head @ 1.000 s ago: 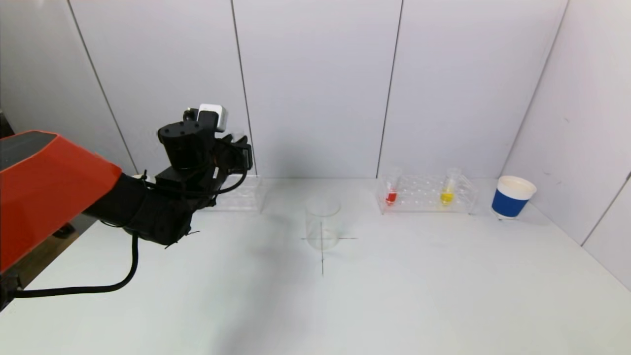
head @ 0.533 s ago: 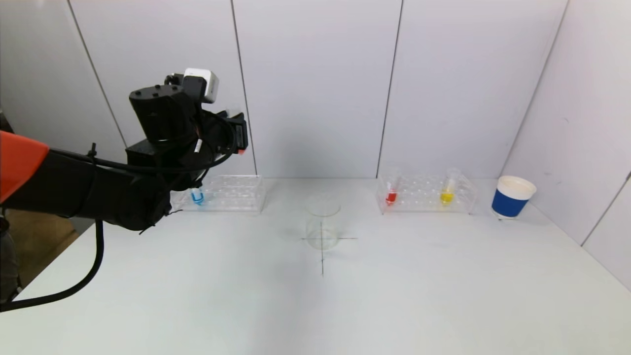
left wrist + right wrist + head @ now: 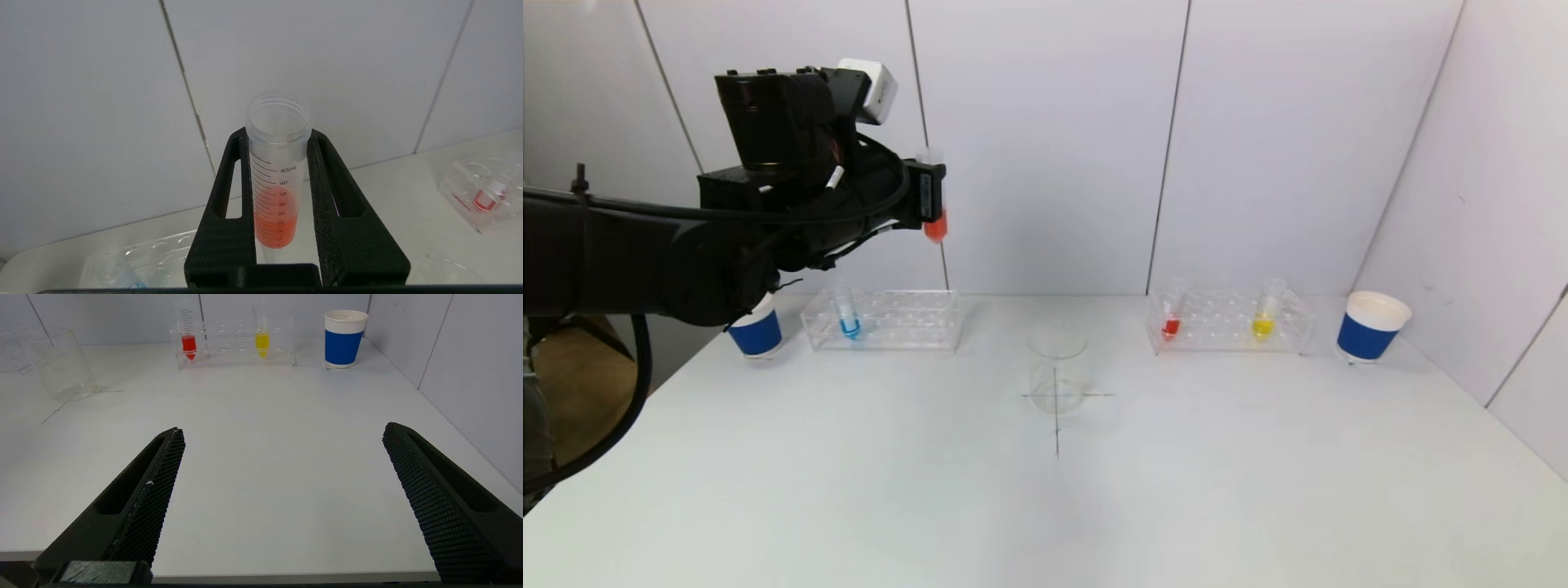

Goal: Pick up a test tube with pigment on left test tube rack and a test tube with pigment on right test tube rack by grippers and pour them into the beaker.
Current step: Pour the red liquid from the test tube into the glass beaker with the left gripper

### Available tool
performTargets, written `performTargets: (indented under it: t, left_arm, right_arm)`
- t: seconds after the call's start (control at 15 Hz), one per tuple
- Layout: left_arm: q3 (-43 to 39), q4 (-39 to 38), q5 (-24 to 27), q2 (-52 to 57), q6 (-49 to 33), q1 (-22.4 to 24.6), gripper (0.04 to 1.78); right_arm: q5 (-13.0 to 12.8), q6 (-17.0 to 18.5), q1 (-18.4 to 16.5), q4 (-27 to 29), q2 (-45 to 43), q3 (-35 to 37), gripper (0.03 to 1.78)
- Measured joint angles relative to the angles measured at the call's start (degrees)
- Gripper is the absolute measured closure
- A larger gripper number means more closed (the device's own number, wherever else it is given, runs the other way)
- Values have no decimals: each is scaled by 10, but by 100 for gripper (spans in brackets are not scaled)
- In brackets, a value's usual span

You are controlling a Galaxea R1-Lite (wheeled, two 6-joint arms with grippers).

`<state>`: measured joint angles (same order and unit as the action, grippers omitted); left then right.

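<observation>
My left gripper point(image 3: 929, 189) is shut on an upright test tube with orange pigment point(image 3: 934, 225), held high above the left rack point(image 3: 907, 322); the left wrist view shows the gripper point(image 3: 278, 143) clamping the tube point(image 3: 276, 220). A tube with blue pigment point(image 3: 849, 325) stays in the left rack. The right rack point(image 3: 1225, 327) holds a red tube point(image 3: 1171, 325) and a yellow tube point(image 3: 1263, 326). The empty clear beaker point(image 3: 1057, 369) stands at the table's middle on a black cross. My right gripper point(image 3: 282, 435) is open and empty near the table's front edge.
A blue and white paper cup point(image 3: 1370, 327) stands right of the right rack, another point(image 3: 756, 333) left of the left rack. White panel walls close the back and right side. The beaker point(image 3: 61, 363) and right rack point(image 3: 233, 345) show in the right wrist view.
My left gripper has risen from the left rack, lifting the orange tube clear of it. The rack, blue tube and left cup have come into sight. The right gripper is unchanged.
</observation>
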<state>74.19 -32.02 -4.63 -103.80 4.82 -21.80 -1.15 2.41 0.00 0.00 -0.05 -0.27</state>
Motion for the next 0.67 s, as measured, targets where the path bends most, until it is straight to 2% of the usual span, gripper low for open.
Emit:
performTargets:
  t: [0.33, 0.67]
  left_arm:
    - [38, 88, 209, 6, 12, 4, 140]
    - [75, 111, 383, -28, 119, 56, 140]
  right_arm:
    - [0, 0, 0, 0, 0, 0, 5]
    - [0, 0, 0, 0, 0, 0, 5]
